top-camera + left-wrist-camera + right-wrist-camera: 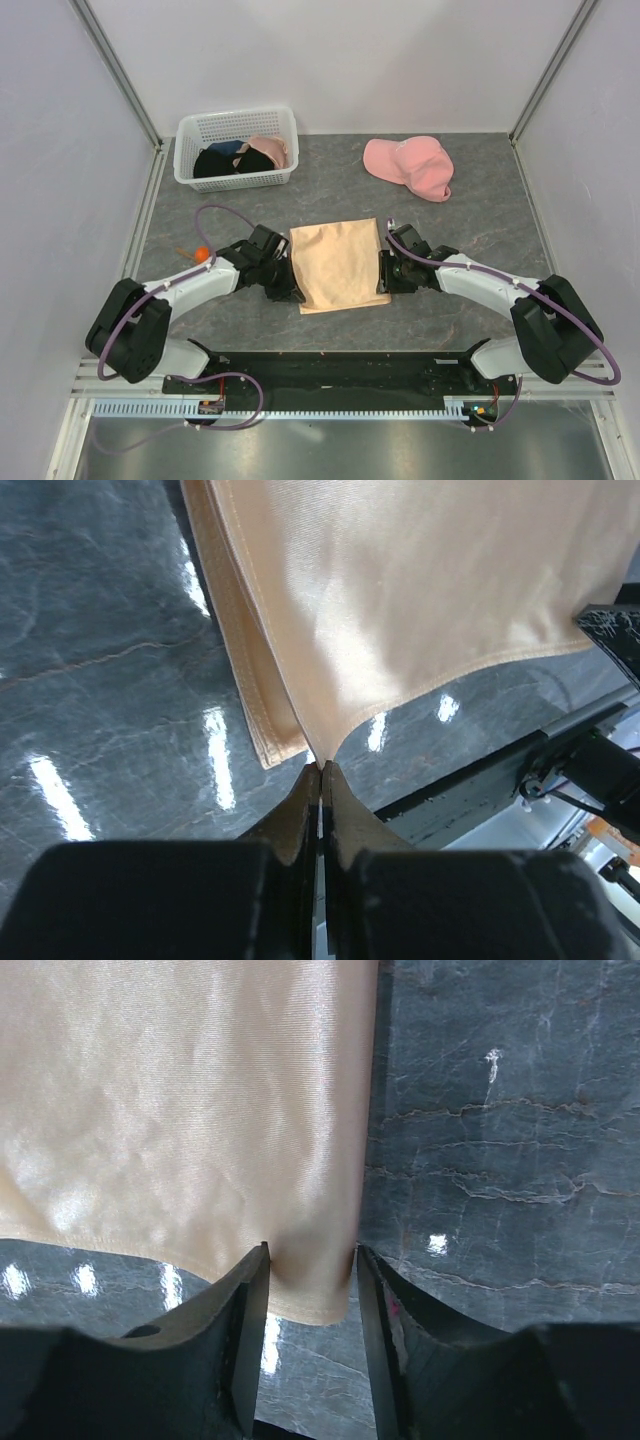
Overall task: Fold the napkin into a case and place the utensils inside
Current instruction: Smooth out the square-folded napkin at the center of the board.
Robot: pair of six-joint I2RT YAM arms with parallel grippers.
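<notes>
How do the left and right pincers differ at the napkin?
The left pincer is shut, pinching the tip of a napkin corner; the right pincer has its jaws apart, straddling another corner. The left pincer is at the napkin's left near corner, the right pincer at its right near corner. Both sit low at the napkin's near edge.

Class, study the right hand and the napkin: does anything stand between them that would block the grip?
Nothing visible does. A near corner of the napkin lies in the gap between the open fingers of the right hand, with only bare table beside it. The left hand is shut on the other near corner.
</notes>
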